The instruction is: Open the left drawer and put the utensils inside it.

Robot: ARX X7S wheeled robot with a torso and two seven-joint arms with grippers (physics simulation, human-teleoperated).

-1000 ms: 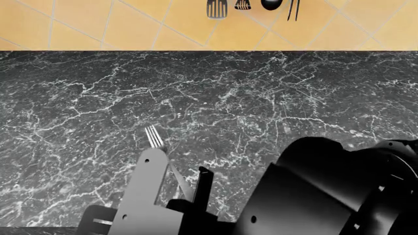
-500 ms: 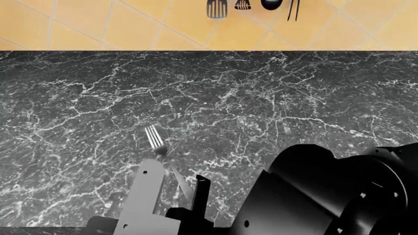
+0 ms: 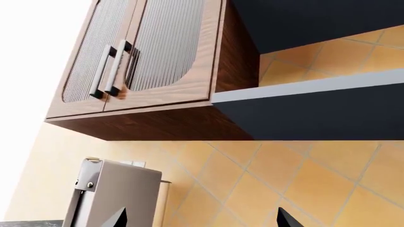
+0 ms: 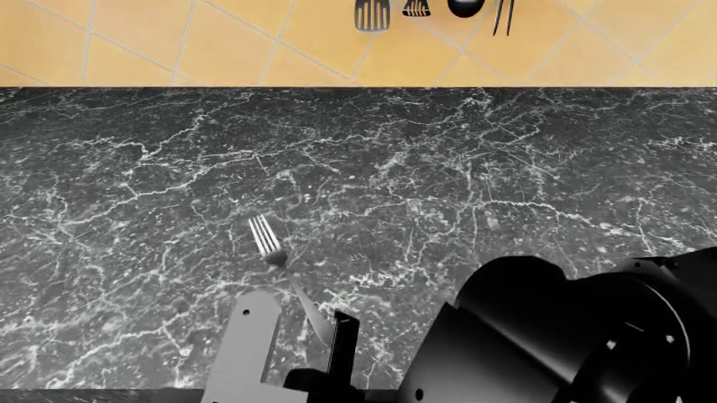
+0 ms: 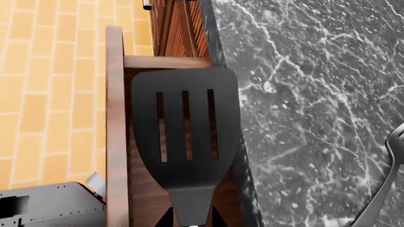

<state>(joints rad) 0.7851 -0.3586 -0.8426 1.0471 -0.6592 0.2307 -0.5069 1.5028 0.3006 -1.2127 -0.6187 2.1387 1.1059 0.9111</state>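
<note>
While the marble counter (image 4: 448,168) fills the head view, the left drawer (image 5: 115,118) stands pulled open beside its edge, seen from the right wrist. One black spatula (image 5: 184,127) hangs over the drawer's cavity, blade away from the right gripper (image 5: 189,220), which is clamped on its neck. One fork (image 4: 269,243) lies on the counter, tines pointing away, beside the right gripper; the left gripper's fingers stand apart
</note>
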